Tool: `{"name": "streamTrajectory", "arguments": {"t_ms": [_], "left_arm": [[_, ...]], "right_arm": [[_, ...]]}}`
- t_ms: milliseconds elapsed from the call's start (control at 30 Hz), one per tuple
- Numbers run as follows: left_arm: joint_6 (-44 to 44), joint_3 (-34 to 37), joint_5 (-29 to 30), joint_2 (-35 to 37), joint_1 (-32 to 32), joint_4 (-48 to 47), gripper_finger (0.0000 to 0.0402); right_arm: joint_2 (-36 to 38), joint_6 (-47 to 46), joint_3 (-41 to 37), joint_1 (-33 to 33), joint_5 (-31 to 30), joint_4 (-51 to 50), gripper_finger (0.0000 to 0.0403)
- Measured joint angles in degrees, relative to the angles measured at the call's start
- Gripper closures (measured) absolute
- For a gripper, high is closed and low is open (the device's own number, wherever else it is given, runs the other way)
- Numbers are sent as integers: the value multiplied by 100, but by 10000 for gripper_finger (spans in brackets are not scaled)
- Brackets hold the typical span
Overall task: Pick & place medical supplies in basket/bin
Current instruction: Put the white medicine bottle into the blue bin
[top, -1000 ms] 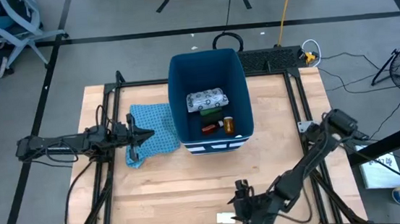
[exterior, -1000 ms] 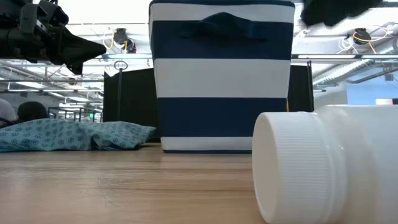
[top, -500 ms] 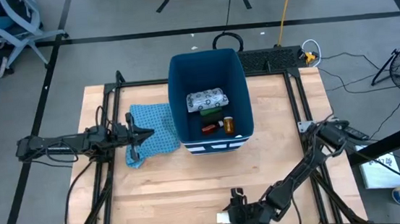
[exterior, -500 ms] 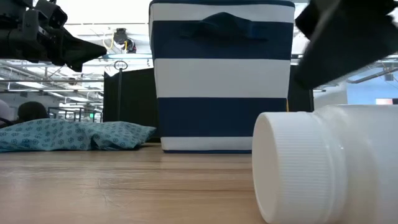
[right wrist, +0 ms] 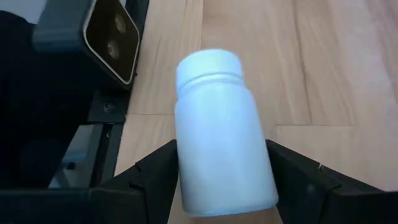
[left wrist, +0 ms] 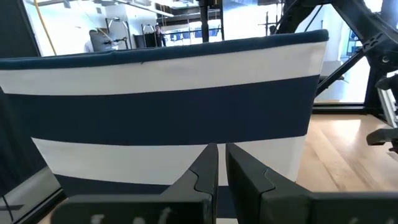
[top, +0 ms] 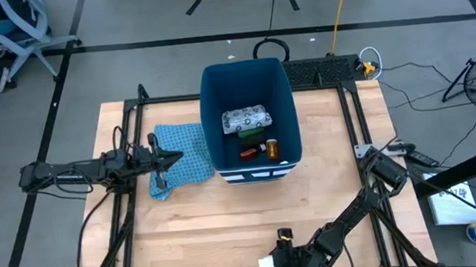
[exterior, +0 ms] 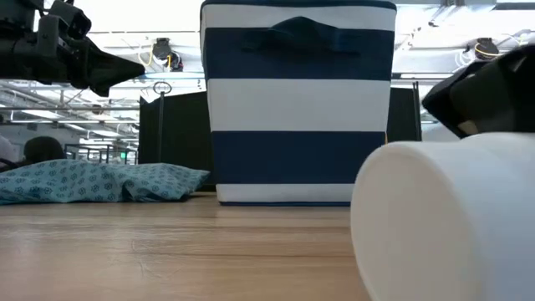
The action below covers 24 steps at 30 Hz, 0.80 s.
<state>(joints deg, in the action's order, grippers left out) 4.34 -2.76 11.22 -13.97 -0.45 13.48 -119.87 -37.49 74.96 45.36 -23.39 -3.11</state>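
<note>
The white pill bottle [right wrist: 222, 134] at the near edge of the table [top: 228, 221] has turned since a moment ago: in the low view its cap now faces the camera more, with the white body [exterior: 447, 221] behind it. The right gripper [right wrist: 221, 186] has come down around it, its fingers [right wrist: 155, 171] set wide on either side of the bottle's body, which lies on its side on the wood; I cannot tell whether they touch it. From above, that gripper [top: 285, 255] is at the table's near edge.

The left gripper [top: 174, 159] hovers where it was, over the blue patterned cloth [top: 180, 160], fingers nearly closed on nothing. Just beside the cloth stands the blue-and-white striped bin [top: 214, 110], holding a white packet [top: 246, 117], a green oblong [top: 251, 133], a red piece [top: 249, 152] and an orange pill bottle [top: 272, 149].
</note>
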Motion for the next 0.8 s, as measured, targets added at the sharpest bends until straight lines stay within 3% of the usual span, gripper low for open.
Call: {"name": "streamTrajectory", "arguments": {"t_ms": [500,633,800], "left_arm": [[-72,0,-17,1,-2,-3,366],[-81,0,-18,1,-4,-10,366],[-79,0,-28,-1,-4,-12,366]], "right_arm": [[220,1237,-4,-122,151,248,240],[798,1891,-49,-261,440,246,228],[2115,2934,-479,-460,561,413,230]]}}
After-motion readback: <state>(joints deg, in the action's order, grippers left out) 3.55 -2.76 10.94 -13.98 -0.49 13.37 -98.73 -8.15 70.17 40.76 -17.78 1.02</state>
